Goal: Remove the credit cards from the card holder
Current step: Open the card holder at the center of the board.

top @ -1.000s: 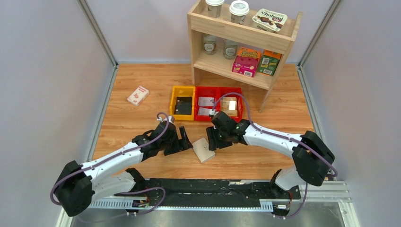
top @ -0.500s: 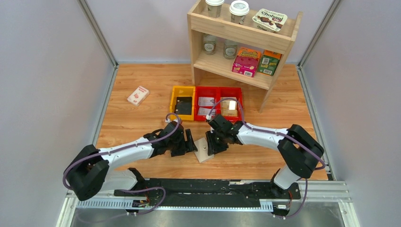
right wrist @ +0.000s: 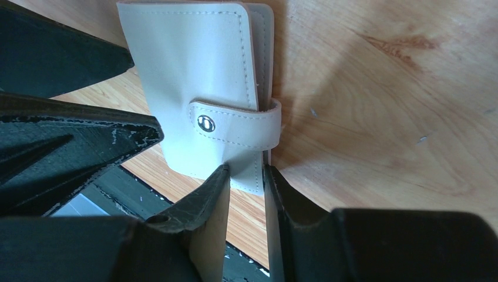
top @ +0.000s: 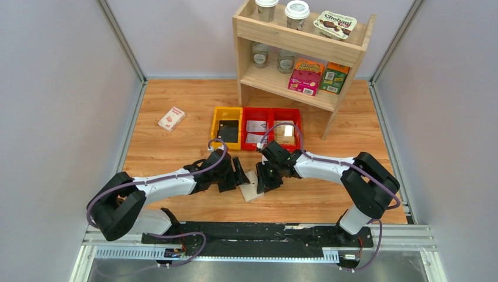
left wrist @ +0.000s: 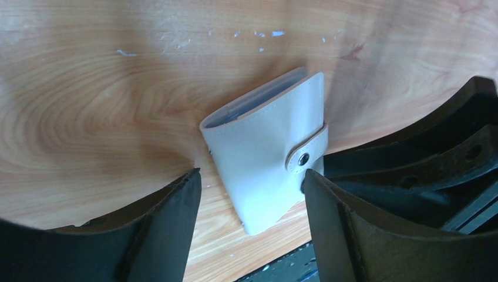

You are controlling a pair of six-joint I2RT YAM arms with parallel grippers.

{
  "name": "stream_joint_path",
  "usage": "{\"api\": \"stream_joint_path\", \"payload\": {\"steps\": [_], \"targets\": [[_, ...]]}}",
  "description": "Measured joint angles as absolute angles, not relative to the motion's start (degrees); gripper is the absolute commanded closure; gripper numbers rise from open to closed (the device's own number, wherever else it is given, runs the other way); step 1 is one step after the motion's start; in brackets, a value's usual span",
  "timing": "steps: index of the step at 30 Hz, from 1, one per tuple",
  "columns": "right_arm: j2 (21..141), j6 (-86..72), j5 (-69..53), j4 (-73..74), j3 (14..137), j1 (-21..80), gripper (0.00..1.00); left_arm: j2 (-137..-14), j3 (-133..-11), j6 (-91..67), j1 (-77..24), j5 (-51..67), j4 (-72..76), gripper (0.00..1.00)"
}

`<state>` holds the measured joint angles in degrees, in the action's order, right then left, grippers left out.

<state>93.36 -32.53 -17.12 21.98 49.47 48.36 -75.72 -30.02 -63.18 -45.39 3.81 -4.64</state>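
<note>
- Wallet [top: 251, 185] flat on table [top: 176, 150], closed, tab [right wrist: 235, 124] snapped, lying between both grippers
- Grip: right gripper [right wrist: 245, 173] clamped on wallet edge just below tab
- Standby: left gripper [left wrist: 251, 176] spread wide, fingers [left wrist: 170, 223] flanking wallet; contact cannot be told

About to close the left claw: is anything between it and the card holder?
Nothing visible does. The card holder lies directly between the fingers of the open left claw. The right claw pinches the holder's tab-side edge, close to the left one but not in its gap.
</note>
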Motion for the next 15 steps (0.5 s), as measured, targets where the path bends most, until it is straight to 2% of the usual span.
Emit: {"api": "stream_joint_path", "payload": {"steps": [1, 6, 13, 15], "targets": [[93.5, -32.6, -17.4, 21.8, 49.4, 48.3, 0.7, -76.2, -30.0, -63.7, -45.4, 3.8, -3.9, 0.36], [93.6, -32.6, -18.2, 21.6, 49.4, 48.0, 0.7, -77.6, -29.3, -65.5, -45.4, 3.4, -1.3, 0.53], [93.3, -32.7, -18.6, 20.9, 48.8, 47.9, 0.67, -76.8, -27.6, -66.5, -45.3, 1.4, -0.7, 0.96], [93.0, -32.8, -18.5, 20.8, 48.5, 47.9, 0.66, -76.2, -27.1, -66.8, -45.3, 1.2, -0.4, 1.0]]}}
